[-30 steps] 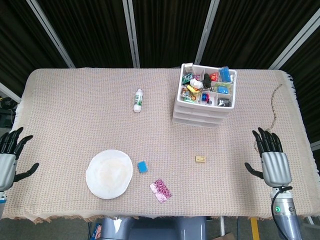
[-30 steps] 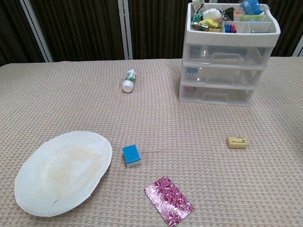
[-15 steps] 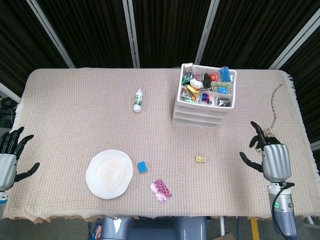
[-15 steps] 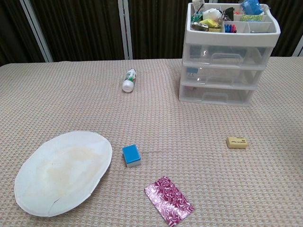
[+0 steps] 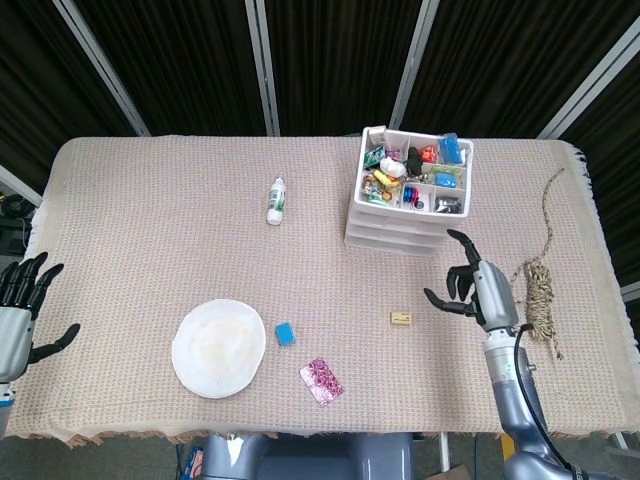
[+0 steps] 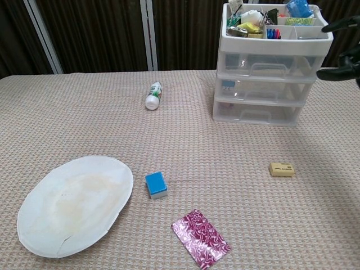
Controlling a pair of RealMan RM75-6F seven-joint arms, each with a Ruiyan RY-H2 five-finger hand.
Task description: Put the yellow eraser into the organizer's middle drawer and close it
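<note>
The yellow eraser (image 5: 402, 319) lies flat on the cloth-covered worktop (image 5: 150, 230), in front of the organizer (image 5: 408, 205) and well apart from it; nothing touches it. The organizer is a white unit of three stacked clear drawers under an open tray crowded with small items. Its middle drawer (image 6: 262, 90) sits flush with the drawers above and below it.

Your right hand (image 5: 478, 290) hovers just to the right of the eraser, in front of the organizer's right corner, holding nothing. Its fingers (image 5: 458, 276) are partly curled and reach toward the organizer. In the chest view only dark fingertips (image 6: 339, 25) show at the right edge, level with the organizer's upper part. To the right of that hand a bundle of twine (image 5: 541, 290) lies on the worktop.

Your left hand (image 5: 22, 310) hovers at the worktop's left edge, far from the eraser. Its fingers (image 5: 30, 275) are apart and hold nothing.

Across the nearer half of the worktop, left of the eraser, lie a patterned magenta packet (image 5: 321, 381), a small blue block (image 5: 285, 333) and a white plate (image 5: 218, 347); the block lies just beside the plate's right rim. A small white bottle (image 5: 276, 201) lies on its side further back, left of the organizer.
</note>
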